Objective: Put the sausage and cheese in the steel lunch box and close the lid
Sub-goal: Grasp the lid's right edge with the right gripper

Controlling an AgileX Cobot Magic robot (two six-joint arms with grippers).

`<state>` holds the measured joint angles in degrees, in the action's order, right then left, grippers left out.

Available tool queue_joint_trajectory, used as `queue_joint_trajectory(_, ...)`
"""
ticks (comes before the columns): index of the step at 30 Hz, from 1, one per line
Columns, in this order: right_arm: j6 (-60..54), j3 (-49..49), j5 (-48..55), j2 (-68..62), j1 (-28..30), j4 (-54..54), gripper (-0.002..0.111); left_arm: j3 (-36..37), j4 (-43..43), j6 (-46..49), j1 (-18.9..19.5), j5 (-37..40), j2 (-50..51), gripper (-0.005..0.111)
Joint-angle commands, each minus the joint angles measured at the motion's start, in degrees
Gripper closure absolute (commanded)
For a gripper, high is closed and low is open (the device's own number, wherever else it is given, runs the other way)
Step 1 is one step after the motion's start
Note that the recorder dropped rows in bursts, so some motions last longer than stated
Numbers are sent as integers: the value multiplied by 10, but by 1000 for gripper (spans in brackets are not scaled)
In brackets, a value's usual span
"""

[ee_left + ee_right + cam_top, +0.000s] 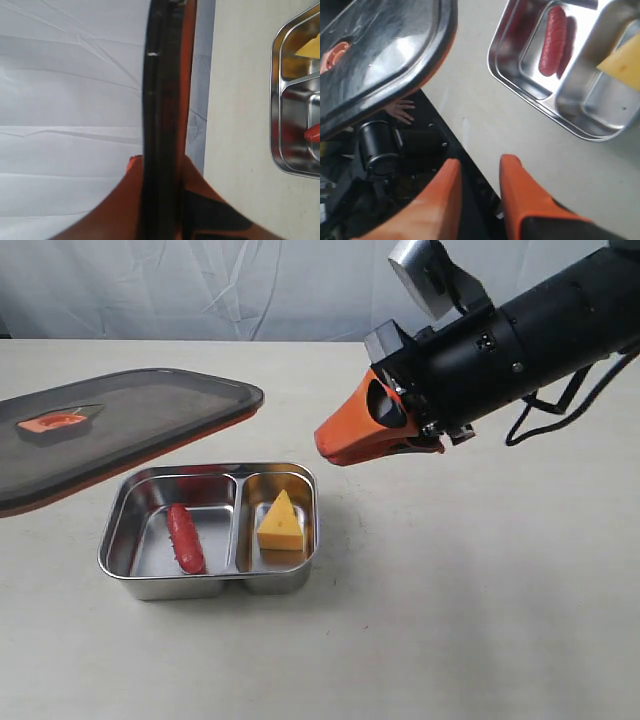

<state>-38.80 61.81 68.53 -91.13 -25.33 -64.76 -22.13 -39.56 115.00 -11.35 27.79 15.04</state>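
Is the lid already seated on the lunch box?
No, the lid is held tilted in the air, off the steel lunch box, whose compartments lie uncovered.

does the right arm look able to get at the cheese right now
Probably yes: the cheese lies uncovered in the box, the lid is held off to the left, and the right gripper hangs empty nearby.
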Motion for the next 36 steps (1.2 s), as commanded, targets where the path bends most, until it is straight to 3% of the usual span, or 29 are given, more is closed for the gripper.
queue_joint_trajectory(1,-26,2,14,-45,7,-58,81,1,7,-17,-2,19,-21,107)
queue_joint_trajectory(14,-49,14,14,-67,8,-88,85,47,35,-25,-2,56,-103,107)
queue_joint_trajectory(23,85,38,14,-97,4,-70,85,47,17,-21,-2,38,-104,107)
queue_joint_trajectory(25,113,38,14,-97,-1,-70,78,47,18,-21,-2,37,-104,107)
queue_joint_trajectory(28,134,38,14,-97,-23,-78,57,50,20,-21,-2,35,-104,107)
queue_joint_trajectory(36,165,38,14,-97,-78,-179,55,50,20,-21,-2,38,-104,107)
